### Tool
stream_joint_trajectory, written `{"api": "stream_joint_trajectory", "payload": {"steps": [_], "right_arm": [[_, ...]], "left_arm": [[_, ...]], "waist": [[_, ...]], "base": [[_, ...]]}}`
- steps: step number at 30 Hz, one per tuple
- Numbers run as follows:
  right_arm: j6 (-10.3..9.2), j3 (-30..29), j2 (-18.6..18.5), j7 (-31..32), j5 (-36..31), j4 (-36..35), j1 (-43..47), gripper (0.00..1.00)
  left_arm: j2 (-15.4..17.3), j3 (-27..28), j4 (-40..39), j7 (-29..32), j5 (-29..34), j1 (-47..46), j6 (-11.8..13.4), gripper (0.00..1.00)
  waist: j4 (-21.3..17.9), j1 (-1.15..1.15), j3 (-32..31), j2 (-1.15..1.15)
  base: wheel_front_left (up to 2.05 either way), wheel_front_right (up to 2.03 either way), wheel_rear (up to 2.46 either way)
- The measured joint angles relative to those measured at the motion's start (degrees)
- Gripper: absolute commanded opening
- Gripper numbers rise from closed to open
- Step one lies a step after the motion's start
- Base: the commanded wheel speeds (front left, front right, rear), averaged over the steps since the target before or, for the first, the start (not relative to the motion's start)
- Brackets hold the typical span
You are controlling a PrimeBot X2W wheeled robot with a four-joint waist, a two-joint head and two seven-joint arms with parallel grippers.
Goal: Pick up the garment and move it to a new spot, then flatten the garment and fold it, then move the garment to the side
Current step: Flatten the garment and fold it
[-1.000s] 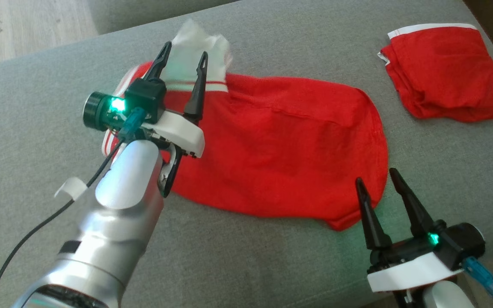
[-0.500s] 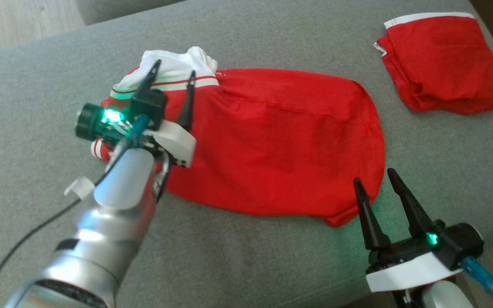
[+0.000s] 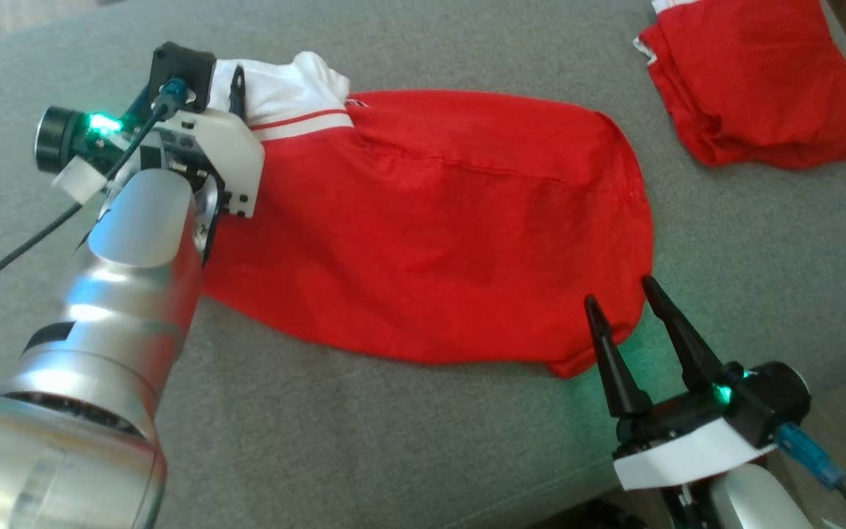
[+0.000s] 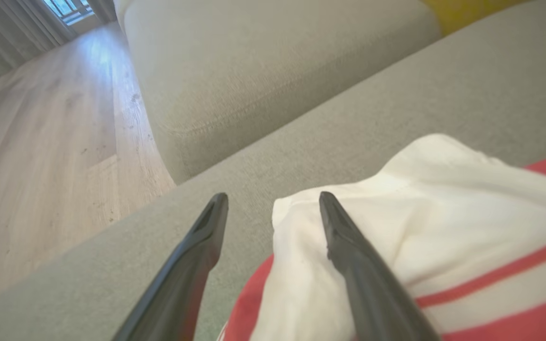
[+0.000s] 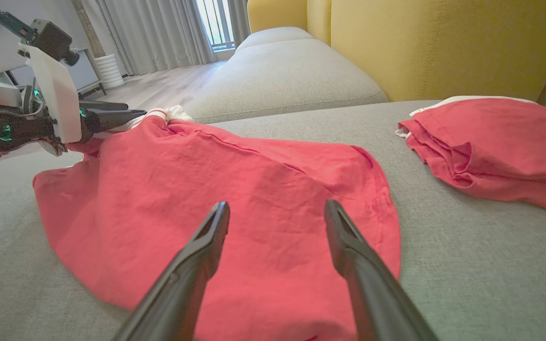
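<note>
My left gripper (image 4: 273,196) has swung over the white end of the red shirt (image 3: 430,228), jaws apart. The right gripper (image 3: 618,289), likewise spread, hovers at the front edge of the grey sofa seat (image 3: 393,441). There's wooden floor (image 4: 40,142) beyond.

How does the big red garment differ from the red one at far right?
The spread garment lies opened out as one sheet; the folded garment is a compact bundle with stacked edges. The spread garment shows a bunched white, red-striped end; the folded garment shows just thin white trim. The open left pincer is at the spread garment's white end; the folded garment lies untouched. Both are red, on the grey sofa.
</note>
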Motion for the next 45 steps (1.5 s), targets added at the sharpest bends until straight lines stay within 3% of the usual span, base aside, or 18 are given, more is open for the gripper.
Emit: {"api": "stream_joint_trajectory", "payload": {"steps": [26, 28, 30, 31, 32, 36, 45], "right_arm": [[0.0, 1.8, -0.16, 0.0, 0.2, 0.01, -3.16, 1.0], [0.0, 1.94, -0.16, 0.0, 0.45, 0.01, -3.16, 1.0], [0.0, 2.05, -0.15, 0.0, 0.67, 0.03, -3.16, 1.0], [0.0, 2.08, -0.15, 0.0, 0.67, 0.03, -3.16, 1.0], [0.0, 2.08, -0.15, 0.0, 0.67, 0.03, -3.16, 1.0], [0.0, 2.11, -0.13, 0.0, 0.67, 0.09, -3.16, 1.0], [0.0, 1.63, 0.13, 0.0, 0.67, 0.22, -3.14, 1.0]], "left_arm": [[-0.3, -3.13, 1.9, 2.68, -0.01, -3.04, -2.94, 0.98], [-0.26, -3.64, 1.88, 3.09, -0.08, -3.05, -3.38, 0.8], [-0.26, -3.91, 1.85, 3.6, -0.09, -3.05, -3.86, 0.38], [-0.33, -4.03, 1.83, 3.71, -0.09, -3.05, -3.96, 0.1], [-0.35, -4.13, 1.83, 3.71, -0.09, -3.05, -3.97, 0.0], [-0.25, -4.34, 1.97, 3.6, -0.1, -3.04, -4.0, 0.0], [-1.27, -6.61, 1.63, -4.69, 0.01, -2.88, -4.49, 0.0]], "waist": [[-1.99, 0.0, 6.82, 0.0], [-2.3, 0.0, 6.86, 0.0], [-2.62, -0.01, 6.83, 0.0], [-2.76, -0.01, 6.82, 0.0], [-2.89, -0.01, 6.82, 0.0], [-3.16, 0.0, 6.75, 0.0], [-1.4, 0.0, 5.65, 0.0]], "base": [[0.0, 0.0, 0.0], [0.0, 0.0, 0.0], [0.0, 0.0, 0.0], [0.0, 0.0, 0.0], [0.0, 0.0, 0.0], [0.0, 0.0, 0.0], [0.0, 0.0, 0.0]]}}
